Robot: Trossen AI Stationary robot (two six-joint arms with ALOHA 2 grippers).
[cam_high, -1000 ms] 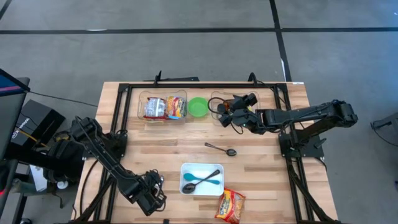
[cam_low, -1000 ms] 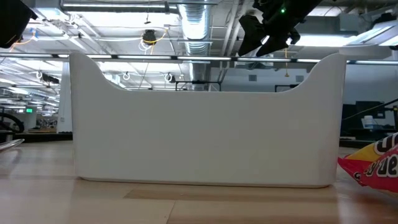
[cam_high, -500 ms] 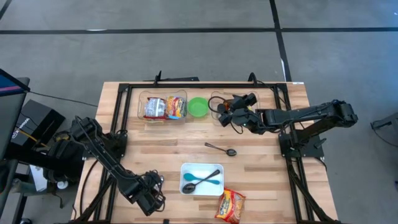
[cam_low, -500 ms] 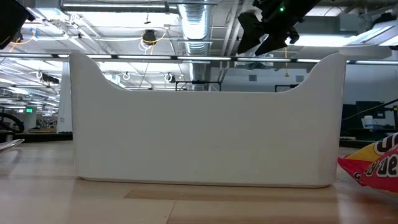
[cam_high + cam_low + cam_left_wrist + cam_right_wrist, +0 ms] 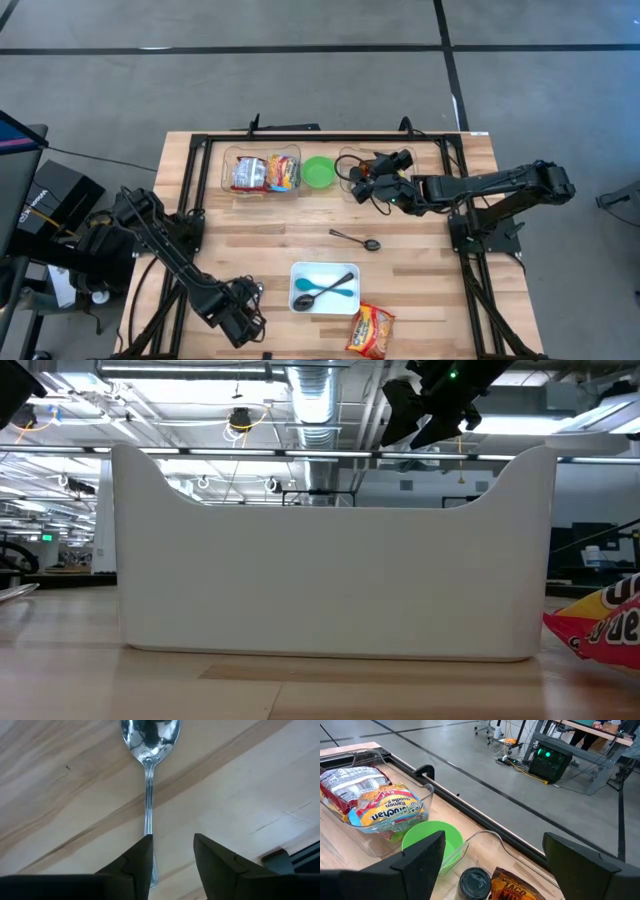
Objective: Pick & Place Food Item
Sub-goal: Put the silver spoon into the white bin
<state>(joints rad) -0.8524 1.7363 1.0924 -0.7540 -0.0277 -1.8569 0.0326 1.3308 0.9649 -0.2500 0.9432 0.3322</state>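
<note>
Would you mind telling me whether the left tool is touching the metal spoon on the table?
Cannot tell: in the left wrist view the metal spoon's handle runs alongside one finger with no clear gap.

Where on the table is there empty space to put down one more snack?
The wood left of the metal spoon, between the clear bin and the white tray, is bare. So is the strip right of the tray, past the snack bag. The back row around the green bowl is crowded.
</note>
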